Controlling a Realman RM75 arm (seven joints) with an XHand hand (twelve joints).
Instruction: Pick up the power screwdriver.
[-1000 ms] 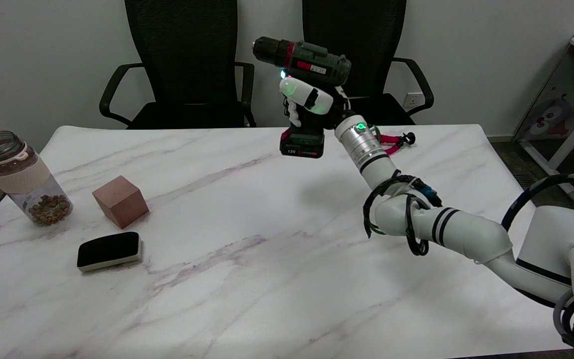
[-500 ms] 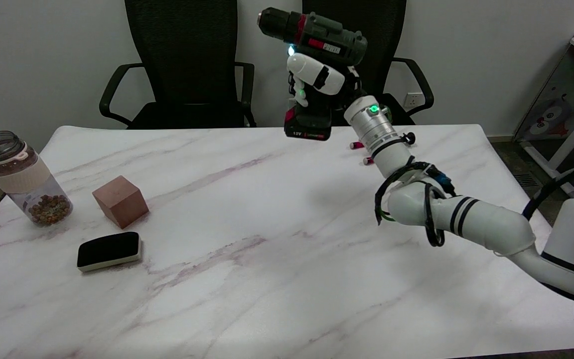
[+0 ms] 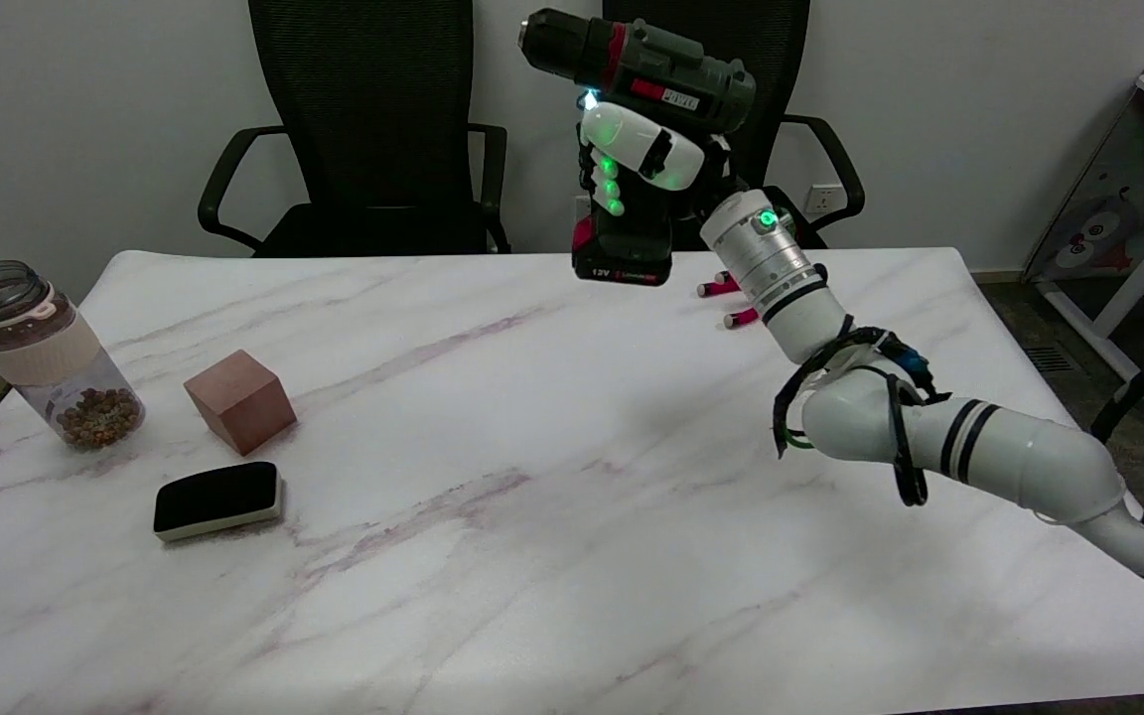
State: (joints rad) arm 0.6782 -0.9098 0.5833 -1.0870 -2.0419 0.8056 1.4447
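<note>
The right hand [image 3: 643, 169] is gripping the power screwdriver [image 3: 637, 119] around its handle, with the fingers wrapped around the front of the grip. The tool is hanging in the air above the far edge of the bench [image 3: 493, 477], well clear of the surface. It is standing nearly upright: the dark green body is lying across the top, the black chuck is pointing to the left of the picture, and the battery block with a red stripe is sitting at the bottom. Green lights are glowing on the fingers and on the silver wrist [image 3: 769, 260] of the white arm, which is reaching in from the lower right.

On the left part of the bench a clear jar [image 3: 41, 353] with brown contents is standing, a reddish-brown cube [image 3: 239, 400] is resting just beside it, and a black eraser block [image 3: 217, 500] is lying near the cube. Behind the wrist, some small pink and black pieces [image 3: 731, 298] are lying on the bench. Two black office chairs [image 3: 363, 129] are standing behind the bench.
</note>
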